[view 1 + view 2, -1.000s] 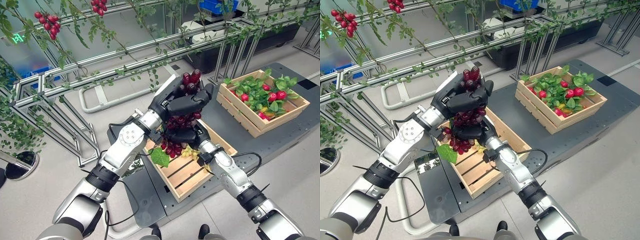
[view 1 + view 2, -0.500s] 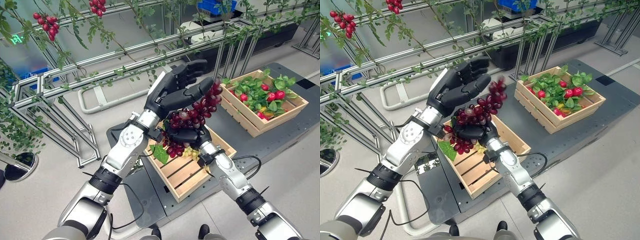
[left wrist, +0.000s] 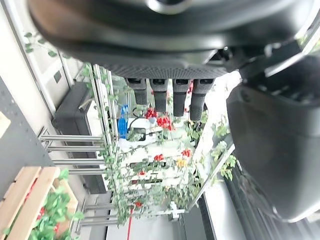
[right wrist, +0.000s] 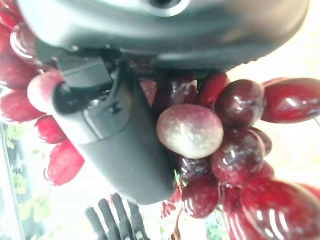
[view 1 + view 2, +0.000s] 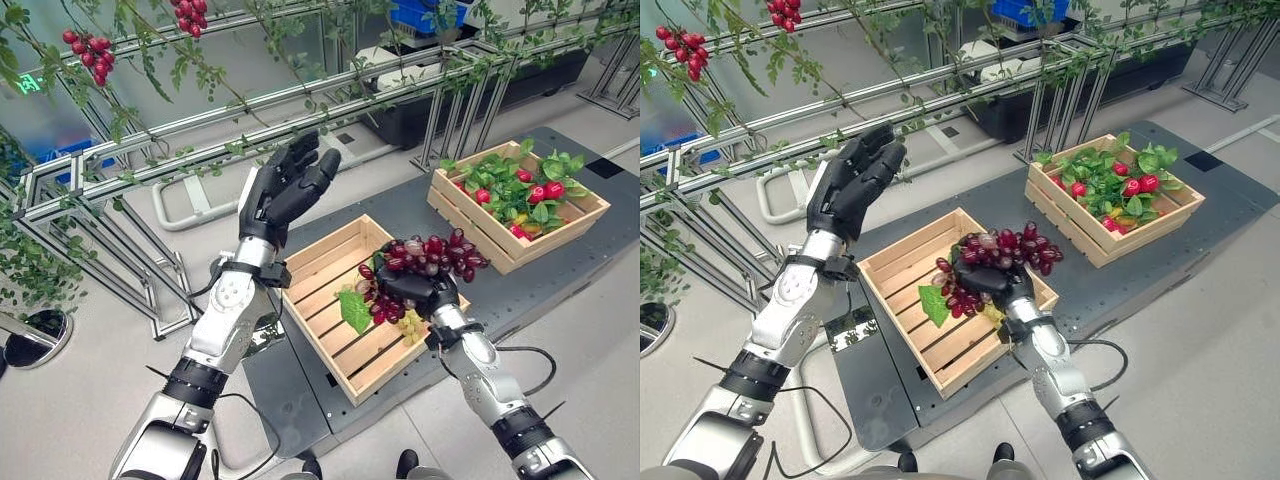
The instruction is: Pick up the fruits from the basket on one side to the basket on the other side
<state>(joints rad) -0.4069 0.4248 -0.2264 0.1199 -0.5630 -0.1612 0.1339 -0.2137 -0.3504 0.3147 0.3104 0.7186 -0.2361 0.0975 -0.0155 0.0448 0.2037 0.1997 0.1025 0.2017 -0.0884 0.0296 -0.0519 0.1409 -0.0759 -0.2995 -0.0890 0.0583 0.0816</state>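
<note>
Dark-red grape bunch (image 5: 425, 257) lying lengthwise in right hand (image 5: 412, 288); left hand (image 5: 285, 190) spread wide.

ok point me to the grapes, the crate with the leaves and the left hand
grape bunch (image 5: 425, 256): left eye view, on the red grapes above the right hand.
leafy crate (image 5: 478, 232): left eye view, on its wooden front wall.
left hand (image 5: 848, 185): right eye view, on the palm.

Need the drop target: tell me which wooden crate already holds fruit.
The far crate on the robot's right, filled with leaves and red fruit. The near crate, beside the right hand holding grapes, shows bare slats.
</note>
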